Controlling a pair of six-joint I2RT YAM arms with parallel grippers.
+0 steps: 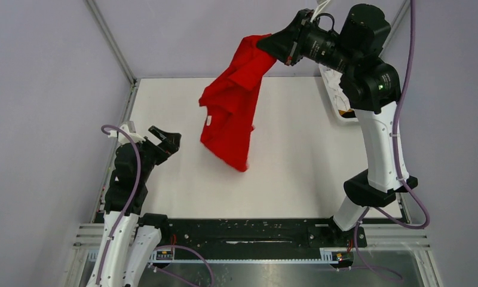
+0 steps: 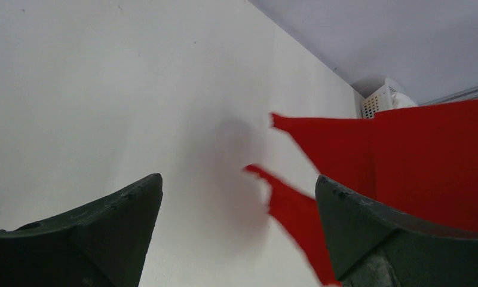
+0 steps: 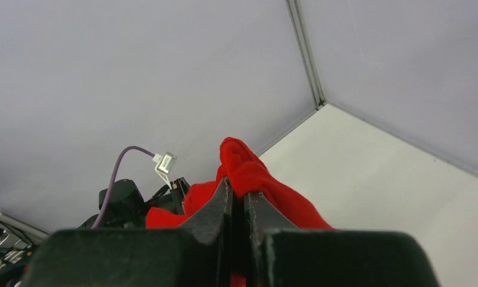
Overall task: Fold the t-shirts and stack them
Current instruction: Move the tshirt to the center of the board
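A bright red t-shirt point(image 1: 233, 104) hangs in the air over the back middle of the white table. My right gripper point(image 1: 271, 43) is shut on its top edge, high above the table; in the right wrist view the red cloth point(image 3: 248, 173) bunches out between the closed fingers. The shirt's lowest tip point(image 1: 241, 166) hangs clear above the table top. My left gripper point(image 1: 165, 139) is open and empty, low at the left side, apart from the shirt. In the left wrist view the hanging red cloth point(image 2: 416, 155) shows ahead to the right. No teal shirt is in view.
A white slotted plastic basket point(image 1: 335, 95) stands at the table's back right, mostly behind the right arm; it also shows in the left wrist view point(image 2: 383, 100). The white table top point(image 1: 296, 173) is bounded by a metal frame and grey walls.
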